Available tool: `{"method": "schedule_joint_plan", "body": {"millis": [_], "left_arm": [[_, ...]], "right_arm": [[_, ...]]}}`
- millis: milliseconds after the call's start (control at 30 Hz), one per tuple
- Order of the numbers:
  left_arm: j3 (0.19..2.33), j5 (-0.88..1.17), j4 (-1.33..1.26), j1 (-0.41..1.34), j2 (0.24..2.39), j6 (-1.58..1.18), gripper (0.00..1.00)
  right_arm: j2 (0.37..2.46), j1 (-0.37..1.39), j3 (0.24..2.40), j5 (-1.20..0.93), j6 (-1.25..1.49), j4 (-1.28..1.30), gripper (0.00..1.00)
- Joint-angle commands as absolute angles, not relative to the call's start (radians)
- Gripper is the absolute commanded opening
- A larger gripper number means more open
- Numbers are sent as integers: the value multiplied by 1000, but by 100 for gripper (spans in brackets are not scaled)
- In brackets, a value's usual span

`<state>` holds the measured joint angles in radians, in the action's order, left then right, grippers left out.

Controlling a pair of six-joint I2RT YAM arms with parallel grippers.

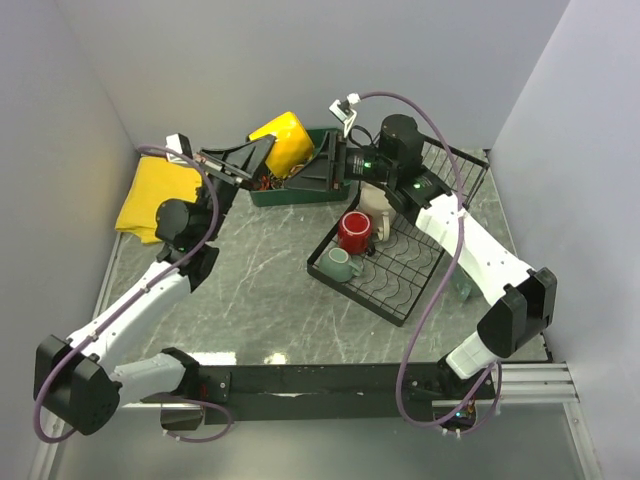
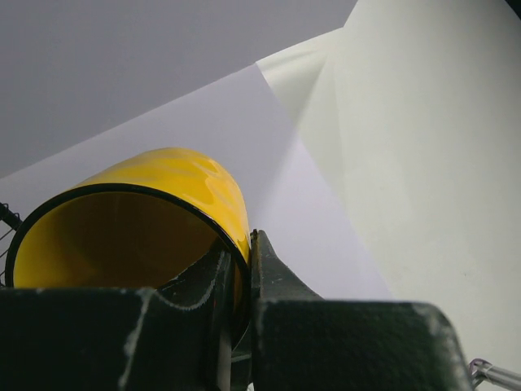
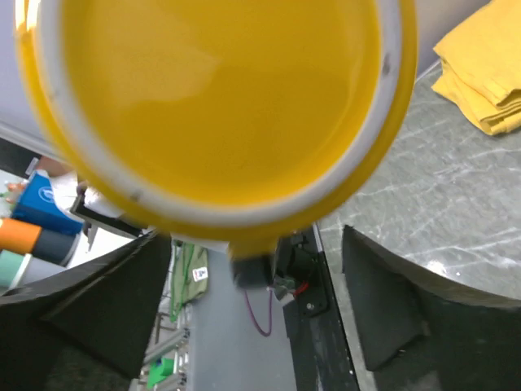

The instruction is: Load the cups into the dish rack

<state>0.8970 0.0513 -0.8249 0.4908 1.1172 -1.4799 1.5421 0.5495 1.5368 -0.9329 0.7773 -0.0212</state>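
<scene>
Well, the left gripper [image 2: 244, 248] is clamped tight on the wall of the yellow mug [image 1: 285, 140], one finger inside the rim and the other outside. It holds the mug on its side in the air, beyond the dish rack [image 1: 400, 275] and off its left corner. The right gripper [image 1: 312, 160] faces the mug from the rack side with its jaws spread wide, one on either side of the mug's base. It grips nothing; from its own camera the fingers stand apart from the yellow glaze.

Below the mug, a green plastic tray [image 1: 262, 196] sits just past the rack's far left corner, with small items in it that I can't make out.

On the rack's flat base a red mug [image 1: 353, 231] and a teal mug [image 1: 337, 265] stand at the left end, close together. A cream mug [image 1: 377, 203] is behind the red one, partly hidden under the right arm.

Well to the left of the rack, by the side wall, lies a folded yellow cloth [image 1: 155, 195].

The rack sits askew on a grey-green marbled tabletop [image 1: 260, 290]. Plain pale walls [image 1: 200, 60] close it in on the left, at the back and on the right.
</scene>
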Motion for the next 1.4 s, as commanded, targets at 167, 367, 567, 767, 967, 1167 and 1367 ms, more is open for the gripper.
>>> {"method": "schedule_joint_plan", "body": {"millis": [167, 367, 567, 767, 967, 1167, 1367], "left_arm": [[922, -55, -1039, 534, 1115, -1496, 1], [904, -72, -1037, 545, 1103, -1491, 1], [881, -81, -1037, 558, 1101, -1491, 1], [865, -69, -1049, 577, 1114, -1491, 1], [859, -40, -970, 577, 1074, -1470, 51], [805, -52, -858, 577, 968, -1405, 79], [795, -45, -558, 577, 821, -1284, 89]], "right_arm": [[1505, 555, 1513, -939, 864, -222, 60], [1508, 555, 1503, -925, 888, -252, 44], [1511, 546, 1480, -919, 928, -291, 19], [1497, 542, 1462, -937, 919, -319, 0], [1424, 532, 1413, -894, 770, -235, 0], [1347, 506, 1373, -853, 647, -155, 0], [1255, 471, 1321, -792, 484, -57, 0]]}}
